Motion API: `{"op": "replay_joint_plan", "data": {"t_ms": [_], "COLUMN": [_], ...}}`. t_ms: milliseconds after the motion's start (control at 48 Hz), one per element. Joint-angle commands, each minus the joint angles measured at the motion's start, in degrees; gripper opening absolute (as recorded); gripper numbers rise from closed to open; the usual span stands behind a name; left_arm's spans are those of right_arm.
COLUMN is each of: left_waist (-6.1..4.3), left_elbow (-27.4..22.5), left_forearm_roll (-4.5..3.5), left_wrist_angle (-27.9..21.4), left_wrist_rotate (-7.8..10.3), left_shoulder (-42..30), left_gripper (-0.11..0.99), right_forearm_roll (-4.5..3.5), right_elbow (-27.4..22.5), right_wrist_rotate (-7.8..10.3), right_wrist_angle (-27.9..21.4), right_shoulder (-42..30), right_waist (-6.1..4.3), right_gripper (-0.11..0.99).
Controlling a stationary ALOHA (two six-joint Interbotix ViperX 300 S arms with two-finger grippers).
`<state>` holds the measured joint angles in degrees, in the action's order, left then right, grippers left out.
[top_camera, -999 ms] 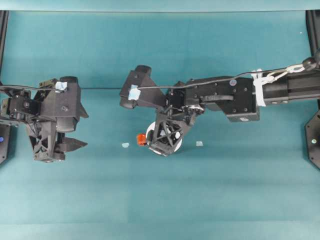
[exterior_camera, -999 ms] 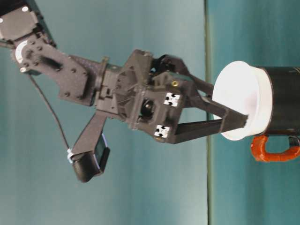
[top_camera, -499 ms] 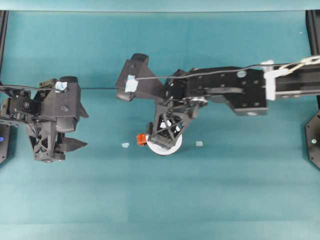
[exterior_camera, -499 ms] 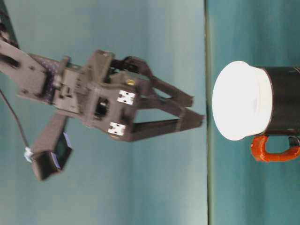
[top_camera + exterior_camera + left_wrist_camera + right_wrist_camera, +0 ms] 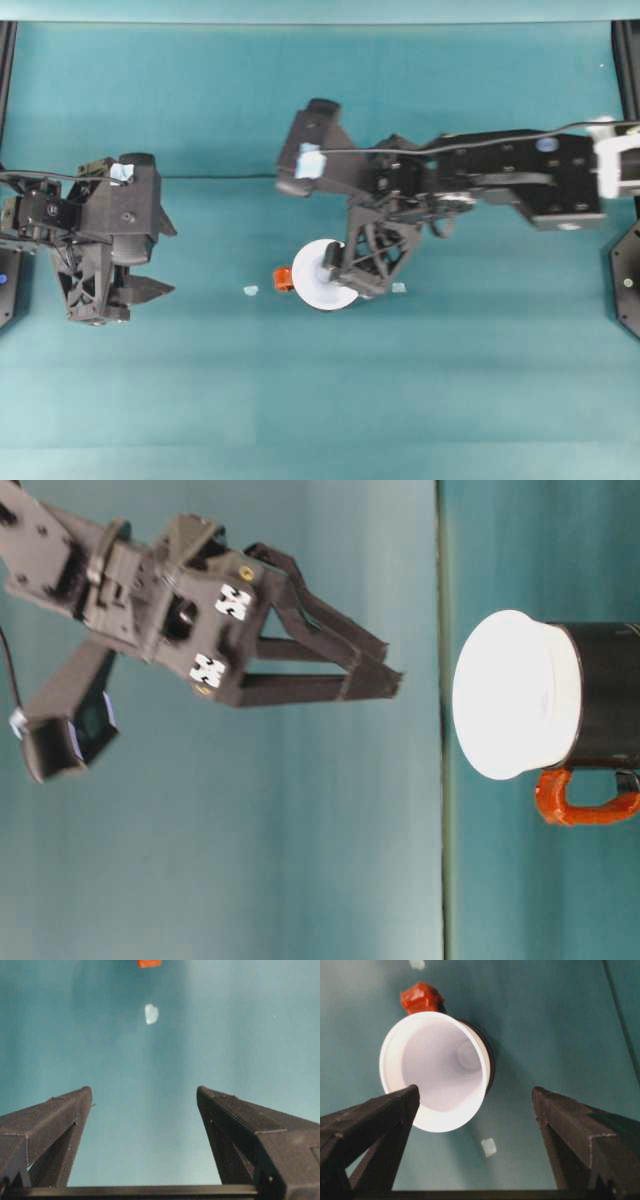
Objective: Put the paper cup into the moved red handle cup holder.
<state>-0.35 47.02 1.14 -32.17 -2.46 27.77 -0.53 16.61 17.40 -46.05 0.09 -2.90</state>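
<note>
Overhead exterior view puts the paper cup (image 5: 322, 276) near the middle of the table (image 5: 320, 390), seated upright in the red handle cup holder (image 5: 284, 280), whose orange-red tab pokes out at nine o'clock of the cup. From table level the cup's white rim flares above the black holder wall (image 5: 605, 695), so it sits in the hollow but, by my judgement, not fully down, since it looks a little wider than the holder. The placing step therefore looks done or all but done, and the step in hand reads as the retreat of the right arm. The right gripper (image 5: 385, 670) is spread wide, grips nothing and hangs clear above the cup with open air between; its wrist camera looks down into the cup's interior (image 5: 442, 1067) between the two fingers (image 5: 375, 1120). The next move calls for clearing away without brushing the rim, or a light press on top if the cup needs seating. The left gripper (image 5: 145, 1097) rests at the table's nine o'clock side, likewise spread and empty over bare surface.
</note>
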Motion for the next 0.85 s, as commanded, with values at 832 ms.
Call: {"op": "replay_joint_plan", "data": {"t_ms": [832], "left_waist": [-0.09], "left_elbow": [-0.62], "left_forearm_roll": [0.09], "left_wrist_angle": [0.26], "left_wrist_rotate": [-0.09], "left_shoulder": [0.53], "left_gripper": [0.93], "right_forearm_roll": [0.26], "right_elbow": [4.22], "right_wrist_rotate": [-0.26], "right_wrist_angle": [6.68], "right_shoulder": [9.93], "right_waist": [0.26], "right_gripper": [0.70]}}
